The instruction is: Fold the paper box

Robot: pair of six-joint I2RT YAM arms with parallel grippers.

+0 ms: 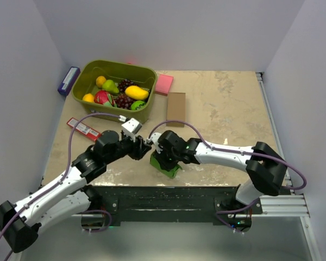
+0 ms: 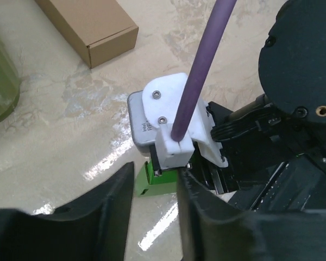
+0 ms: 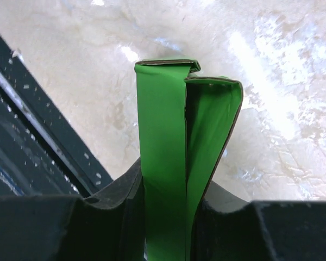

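Right gripper [image 3: 167,209]: jaws closed on the paper box [image 3: 162,136], pinching its folded green panels, which stand upright.
Left gripper [image 2: 155,190]: jaws partly open with nothing between them, just beside the right gripper.
Paper box place: near edge of the table [image 1: 233,109], about midway along it.
Bin [image 1: 119,64]: olive green, at the far-left corner; holds toy fruit [image 1: 137,92], with dark grapes and yellow, orange and red pieces.
Brown cardboard box [image 1: 175,109]: closed, just right of the bin.
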